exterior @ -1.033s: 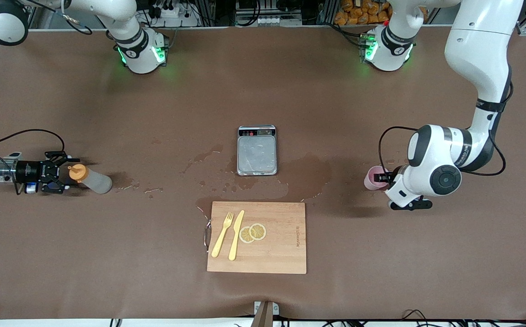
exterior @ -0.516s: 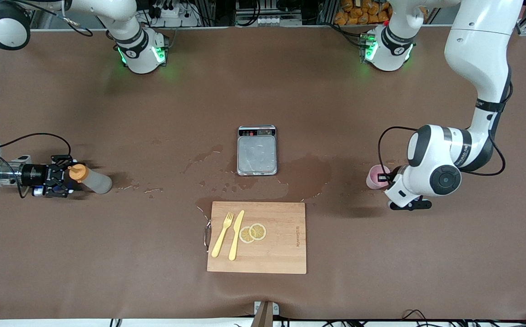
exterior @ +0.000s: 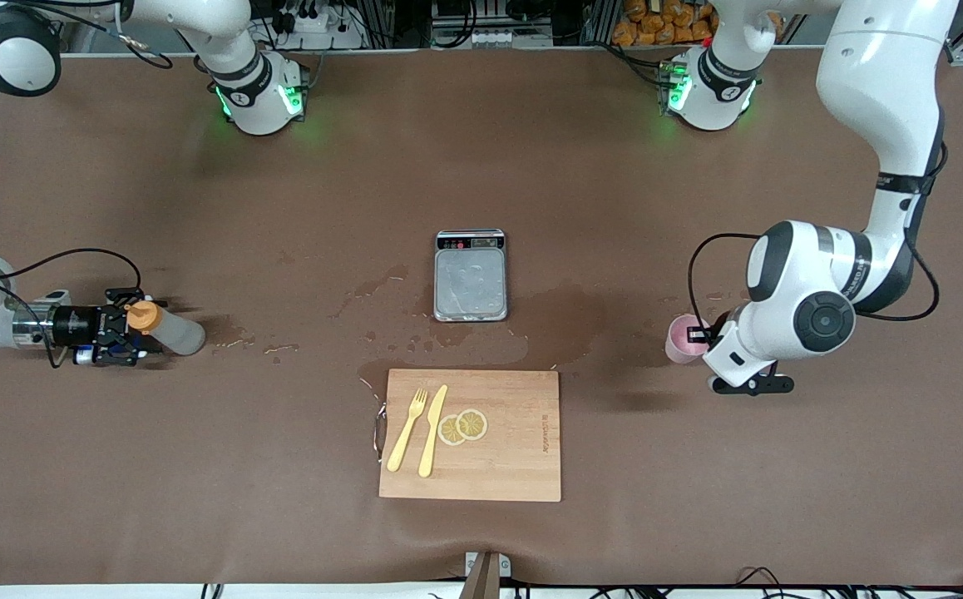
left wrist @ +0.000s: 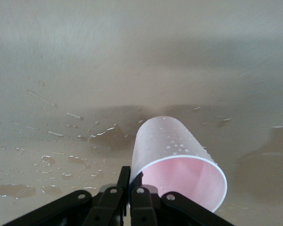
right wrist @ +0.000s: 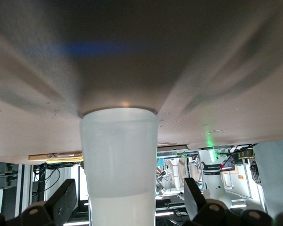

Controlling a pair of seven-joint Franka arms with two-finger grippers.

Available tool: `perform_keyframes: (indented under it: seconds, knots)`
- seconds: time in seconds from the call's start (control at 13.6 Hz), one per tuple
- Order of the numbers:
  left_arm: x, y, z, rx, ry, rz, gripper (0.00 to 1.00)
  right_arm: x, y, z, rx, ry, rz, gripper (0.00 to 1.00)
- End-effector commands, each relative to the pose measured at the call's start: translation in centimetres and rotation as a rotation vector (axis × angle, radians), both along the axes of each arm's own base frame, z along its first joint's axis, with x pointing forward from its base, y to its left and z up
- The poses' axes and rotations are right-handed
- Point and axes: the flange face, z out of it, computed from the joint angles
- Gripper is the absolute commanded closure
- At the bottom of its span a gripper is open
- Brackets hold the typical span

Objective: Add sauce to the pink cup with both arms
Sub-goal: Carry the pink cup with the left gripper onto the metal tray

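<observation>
The sauce bottle [exterior: 172, 331], translucent grey with an orange cap [exterior: 142, 316], stands upright near the right arm's end of the table. My right gripper [exterior: 134, 334] reaches in level, its open fingers on either side of the bottle just below the cap. In the right wrist view the bottle [right wrist: 119, 155] fills the gap of that gripper [right wrist: 129, 197], with daylight at each finger. My left gripper [exterior: 698, 337] is shut on the rim of the pink cup [exterior: 679, 341] near the left arm's end. In the left wrist view the gripper [left wrist: 130, 188] pinches the wall of the empty, droplet-wet cup [left wrist: 172, 146].
A grey scale [exterior: 471, 279] sits mid-table amid dark wet stains. A wooden cutting board [exterior: 515, 466], nearer the front camera, carries a yellow fork [exterior: 407, 429], a yellow knife [exterior: 432, 431] and lemon slices [exterior: 463, 426].
My right gripper has slid toward the bottle until its fingers straddle it under the cap. My left gripper, with the cup in it, has shifted slightly.
</observation>
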Motion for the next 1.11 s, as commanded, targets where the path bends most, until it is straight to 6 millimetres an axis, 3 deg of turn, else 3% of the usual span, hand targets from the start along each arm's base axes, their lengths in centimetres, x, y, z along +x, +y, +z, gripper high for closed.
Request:
perform_keyframes:
  seconds: [0.0, 0.3, 0.52, 0.66, 1.03]
  knots:
    - [0.4, -3.1, 4.2, -0.057, -0.034, 0.047, 1.00, 0.9, 0.4, -0.1, 0.016, -0.007, -0.002, 0.05]
    - [-2.4, -11.7, 4.7, -0.092, -0.005, 0.111, 1.00, 1.0, 0.9, -0.2, 0.017, -0.011, 0.008, 0.44]
    - [-5.0, -17.0, 5.0, -0.075, 0.003, 0.141, 1.00, 0.9, 0.9, -0.3, 0.016, 0.008, 0.002, 0.48]
    - [-7.4, -21.2, 4.7, -0.064, 0.012, 0.148, 1.00, 1.0, 0.9, 0.0, 0.012, 0.003, 0.006, 0.57]
    - [-13.6, -30.6, 2.5, -0.077, 0.024, 0.137, 1.00, 1.7, 1.9, 0.9, 0.000, -0.005, 0.033, 0.57]
